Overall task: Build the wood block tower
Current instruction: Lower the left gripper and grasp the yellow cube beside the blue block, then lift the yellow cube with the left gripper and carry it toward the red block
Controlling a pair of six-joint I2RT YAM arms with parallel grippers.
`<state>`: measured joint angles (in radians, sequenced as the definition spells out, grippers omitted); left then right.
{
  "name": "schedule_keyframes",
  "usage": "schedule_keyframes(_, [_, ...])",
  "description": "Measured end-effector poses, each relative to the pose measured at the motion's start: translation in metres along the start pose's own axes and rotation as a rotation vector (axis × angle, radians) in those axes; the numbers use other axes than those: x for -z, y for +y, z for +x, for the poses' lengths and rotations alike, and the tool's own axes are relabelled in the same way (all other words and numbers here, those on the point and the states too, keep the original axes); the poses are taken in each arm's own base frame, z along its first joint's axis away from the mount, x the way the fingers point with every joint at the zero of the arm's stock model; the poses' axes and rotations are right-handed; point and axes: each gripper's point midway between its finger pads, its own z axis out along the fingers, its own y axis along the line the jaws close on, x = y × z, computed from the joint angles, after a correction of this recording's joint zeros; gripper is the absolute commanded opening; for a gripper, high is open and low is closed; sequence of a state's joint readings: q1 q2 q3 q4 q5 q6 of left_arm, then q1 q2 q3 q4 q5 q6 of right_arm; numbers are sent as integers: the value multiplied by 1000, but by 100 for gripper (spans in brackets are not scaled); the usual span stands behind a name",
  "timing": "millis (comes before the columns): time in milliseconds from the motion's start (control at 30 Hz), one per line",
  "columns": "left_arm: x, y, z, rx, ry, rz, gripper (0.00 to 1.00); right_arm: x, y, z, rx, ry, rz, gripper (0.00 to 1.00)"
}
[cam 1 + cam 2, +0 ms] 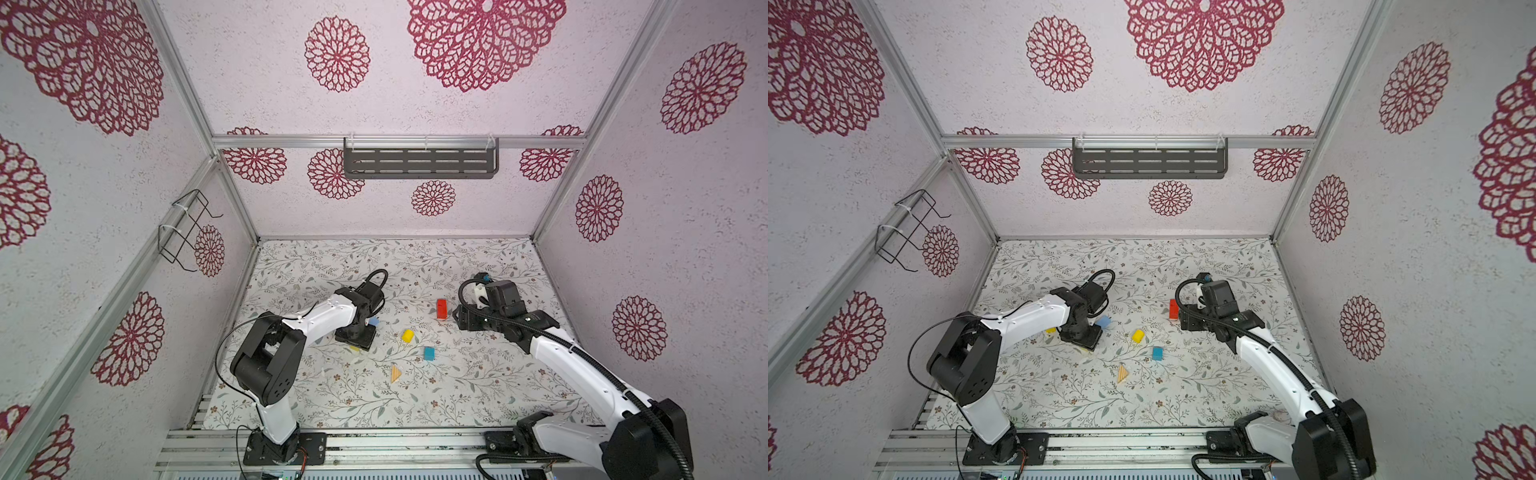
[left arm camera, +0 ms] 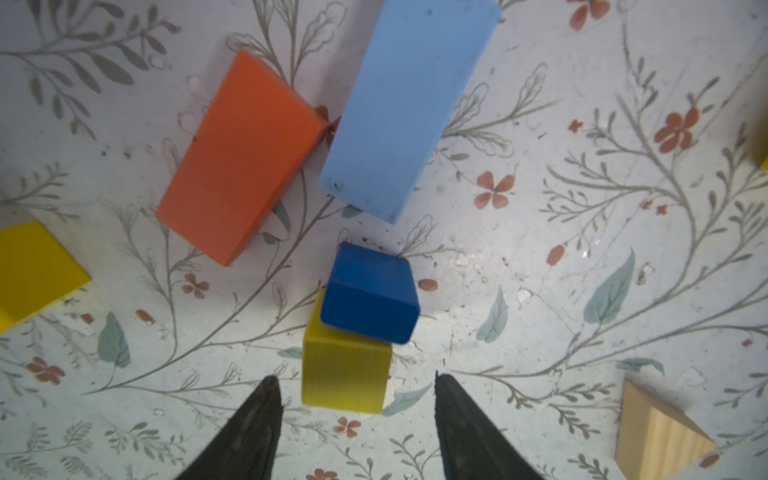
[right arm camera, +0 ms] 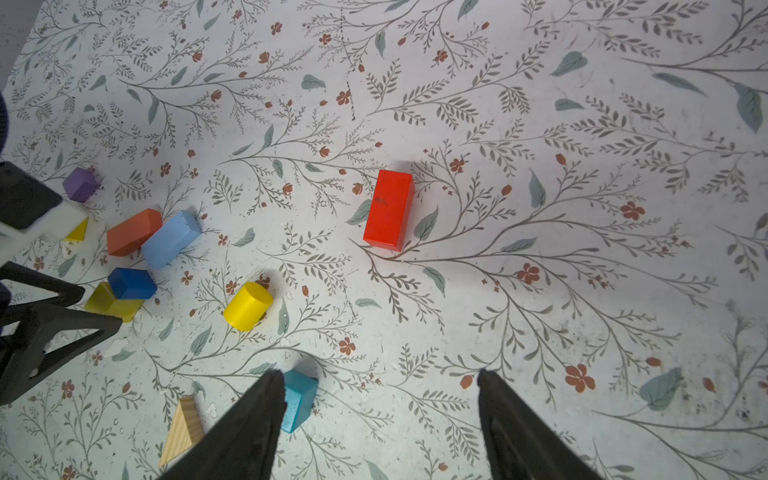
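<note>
Right gripper [image 3: 378, 374], jaws apart, near red brick [image 3: 388, 210] with illegible dark mark [image 3: 380, 202]

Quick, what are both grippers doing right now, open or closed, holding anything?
Left gripper: open, at the yellow block, holding nothing.
Right gripper: open, empty.

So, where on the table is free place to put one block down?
Bare: the far strip of table between the red brick and the back wall, and the near strip between the wooden wedge and the front rail. Crowded: under the left arm, around the orange brick and light blue brick.
</note>
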<state>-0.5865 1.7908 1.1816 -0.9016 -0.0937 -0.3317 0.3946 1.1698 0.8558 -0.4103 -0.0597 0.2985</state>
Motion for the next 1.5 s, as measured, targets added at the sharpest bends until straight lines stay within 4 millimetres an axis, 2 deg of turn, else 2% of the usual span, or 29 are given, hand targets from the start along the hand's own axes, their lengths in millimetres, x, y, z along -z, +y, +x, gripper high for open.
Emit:
schedule_keyframes(300, [-14, 5, 1, 11, 39, -7, 52, 0, 0, -1, -1, -2, -2, 71])
schedule_keyframes(600, [-15, 8, 1, 22, 41, -4, 38, -1, -1, 2, -1, 3, 0, 69])
schedule_keyframes(833, [-11, 8, 0, 26, 47, -4, 36, -3, -2, 6, -2, 12, 3, 68])
schedule_keyframes(1000, [11, 7, -10, 54, 21, 7, 38, -3, -2, 6, -4, 13, 4, 69])
schedule_keyframes(1167, [55, 3, -33, 106, -56, 45, 39, -2, -3, 5, -14, 11, 9, 68])
schedule_keyframes(1367, [97, -2, -61, 172, -131, 82, 39, 5, -3, 3, -51, -5, 8, 69])
schedule_keyframes(1500, [107, -10, -84, 194, -153, 88, 39, 10, -7, 4, -79, -23, 13, 69])
